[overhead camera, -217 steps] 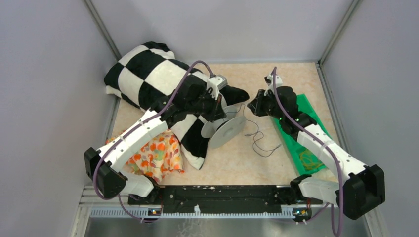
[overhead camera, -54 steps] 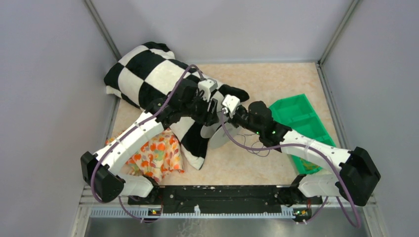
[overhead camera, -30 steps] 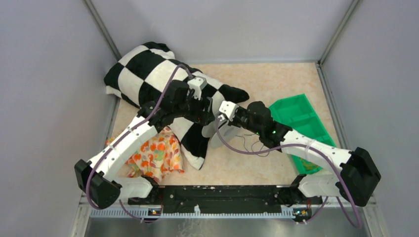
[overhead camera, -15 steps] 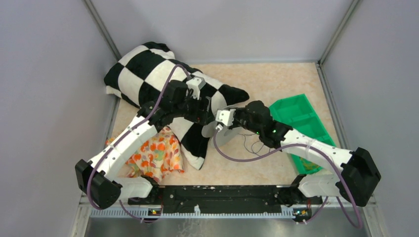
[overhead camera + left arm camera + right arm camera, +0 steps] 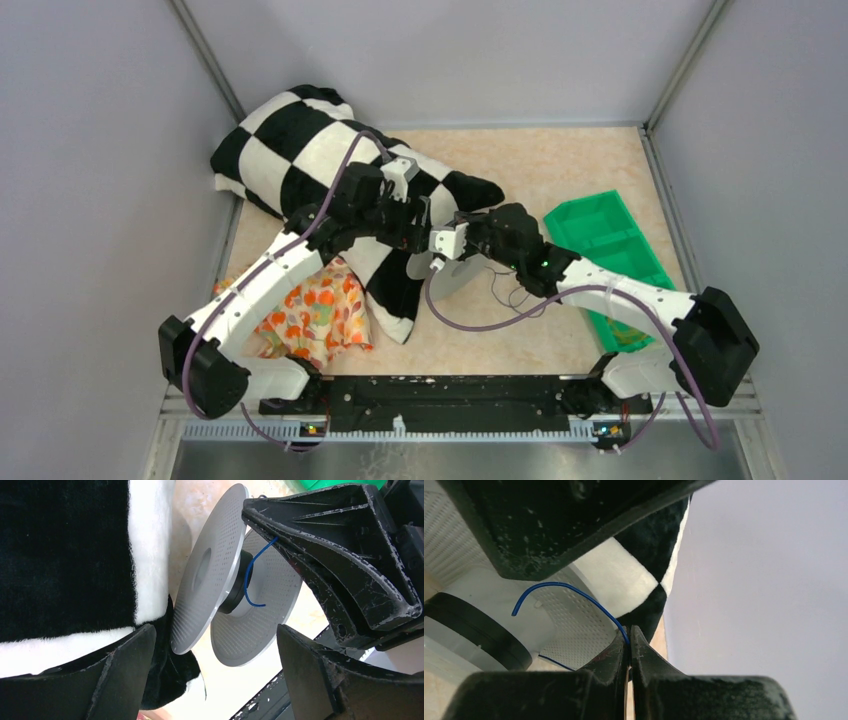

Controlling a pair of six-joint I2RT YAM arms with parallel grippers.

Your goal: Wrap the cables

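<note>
A grey two-disc spool with a black hub leans on its edge against the checkered pillow. The cables are one thin blue-dark wire: loose loops lie on the table right of the spool. My right gripper is shut on the wire near its free end, which curves toward the hub. In the left wrist view the wire end hangs between the discs. My left gripper stands wide open above and beside the spool, touching nothing. The right fingers reach in from the right.
A black-and-white checkered pillow fills the back left, right behind the spool. An orange floral cloth lies front left. A green bin holding yellow rubber bands sits along the right wall. Grey walls close in three sides.
My right gripper has moved left over the spool, carrying the wire end in between the discs. The left gripper has opened beside the spool.
</note>
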